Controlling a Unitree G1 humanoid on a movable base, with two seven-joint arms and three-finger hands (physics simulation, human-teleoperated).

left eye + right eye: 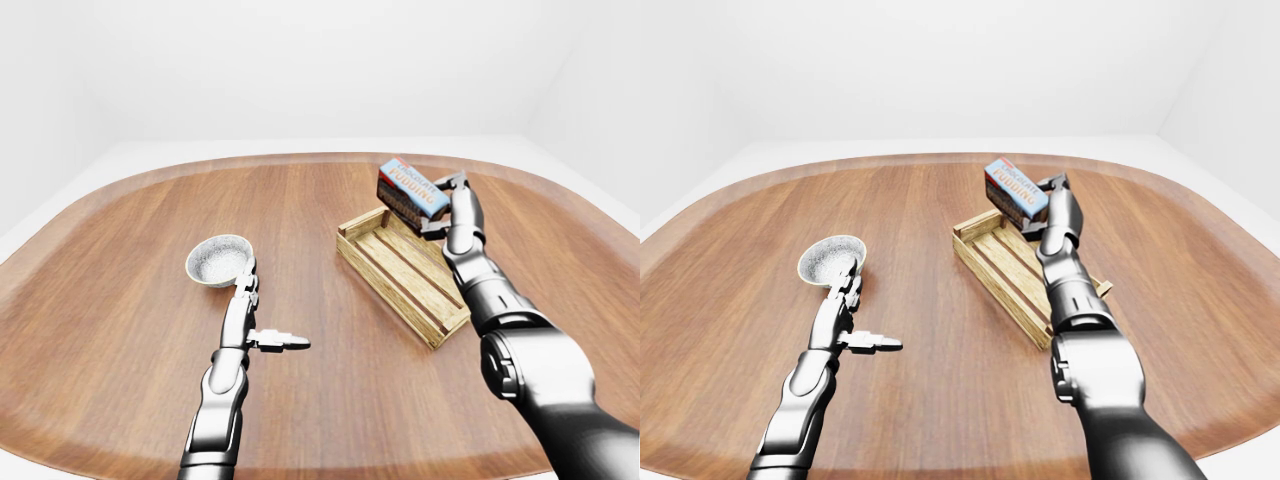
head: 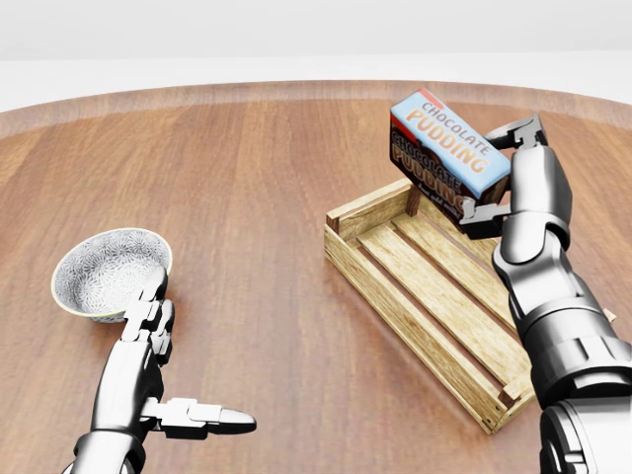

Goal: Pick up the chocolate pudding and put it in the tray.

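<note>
chocolate pudding [image 2: 449,154] tilted, long axis down-right, right hand [image 2: 499,170]

In the head view, the bowl [image 2: 109,272] sits at the left on the table [image 2: 267,178], my left hand [image 2: 163,385] just below it. The tray [image 2: 434,296] lies right of centre. My right hand [image 2: 513,183] holds the chocolate pudding [image 2: 446,153] above the tray's upper end.

A bare simulated test scene, not a furnished room. Plain white walls [image 1: 300,60] and a white floor [image 1: 130,152] are seen across the top of the left-eye view, around one large rounded wooden table [image 1: 300,220]. Flat rendered lighting and textures are shown throughout.
</note>
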